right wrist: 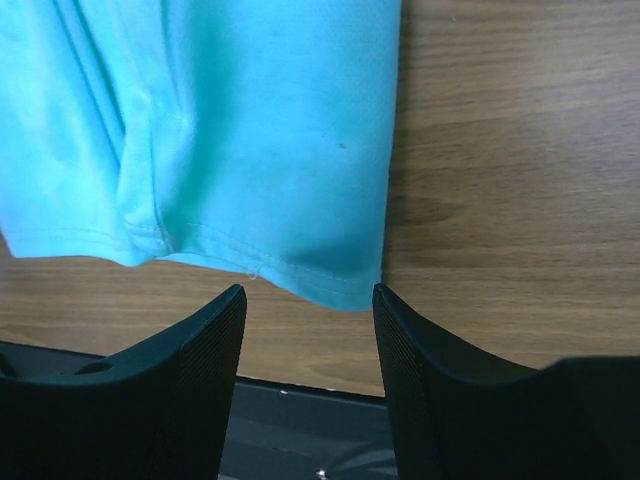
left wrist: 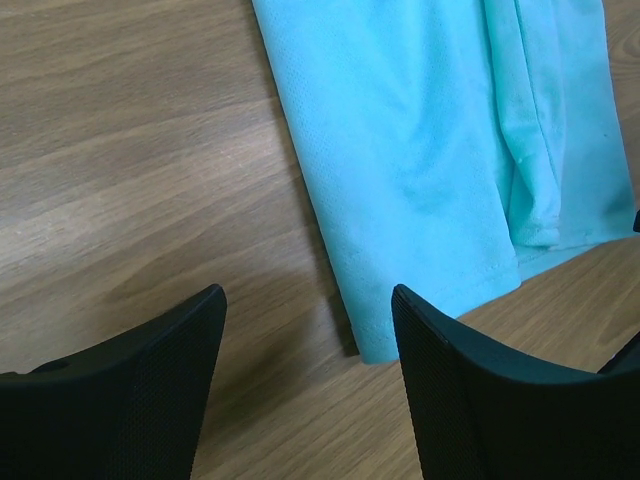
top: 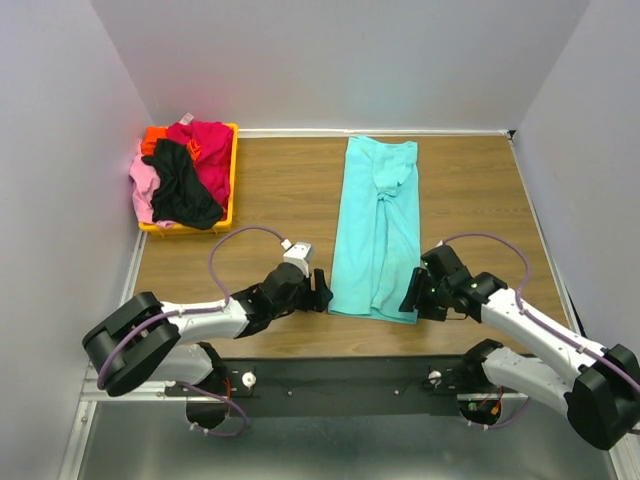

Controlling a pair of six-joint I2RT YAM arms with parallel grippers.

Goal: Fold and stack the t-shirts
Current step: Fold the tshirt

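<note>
The turquoise t-shirt (top: 377, 225) lies on the wooden table as a long narrow strip, sides folded in, hem toward me. My left gripper (top: 322, 292) is open and empty, low at the hem's near left corner (left wrist: 375, 345), which sits between its fingers (left wrist: 455, 380). My right gripper (top: 412, 298) is open and empty at the hem's near right corner (right wrist: 345, 290), just ahead of its fingers (right wrist: 420, 370). The magenta-red (top: 208, 150), black (top: 180, 185), pink (top: 143, 185) and orange (top: 153, 137) t-shirts lie heaped in the bin.
The yellow-orange plastic bin (top: 232, 175) stands at the table's far left corner. White walls enclose the table on three sides. The table's near edge and a black rail (right wrist: 300, 420) lie just below the right gripper.
</note>
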